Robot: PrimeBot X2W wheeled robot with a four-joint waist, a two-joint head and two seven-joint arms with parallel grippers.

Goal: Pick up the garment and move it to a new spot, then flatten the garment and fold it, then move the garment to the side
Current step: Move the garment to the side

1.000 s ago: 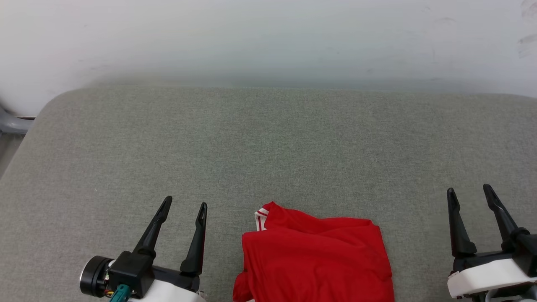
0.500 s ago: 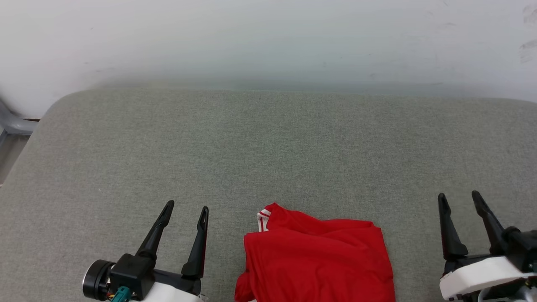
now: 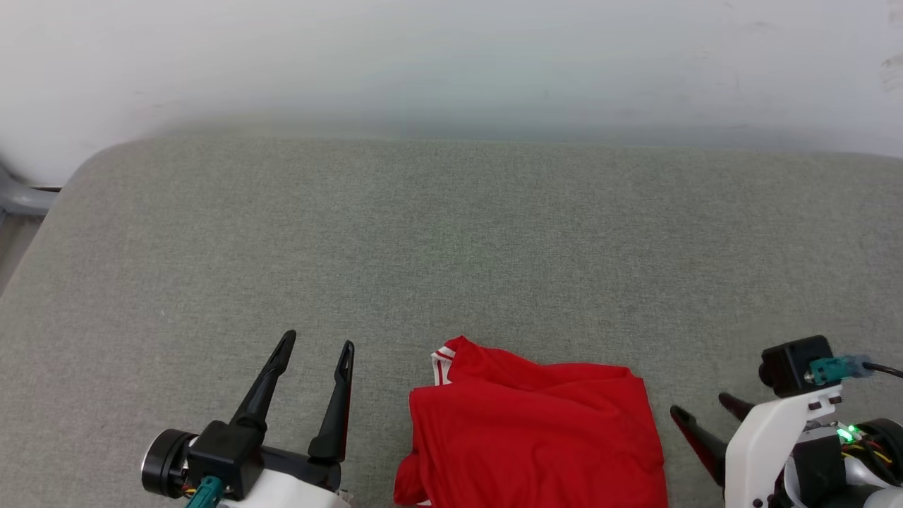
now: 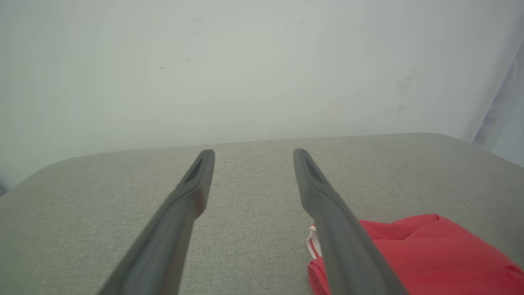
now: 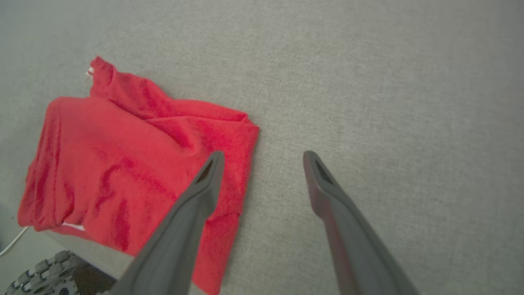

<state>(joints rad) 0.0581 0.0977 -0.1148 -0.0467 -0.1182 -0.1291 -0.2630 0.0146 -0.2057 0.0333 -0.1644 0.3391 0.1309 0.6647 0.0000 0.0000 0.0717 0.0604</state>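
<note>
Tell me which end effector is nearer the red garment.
Right. The right end effector hangs open just off the right edge of the garment, one finger overlapping it in the right wrist view. The left end effector stands open, farther off past its left edge.

A grey-green fabric tabletop [image 3: 451, 233] with a rounded far left corner spreads across the head view. Behind it, along its far edge, stands a pale wall [image 3: 451, 63] with a few faint scuffs. A grey curved bar [image 3: 17, 201] shows at the left edge, just beside that corner.
</note>
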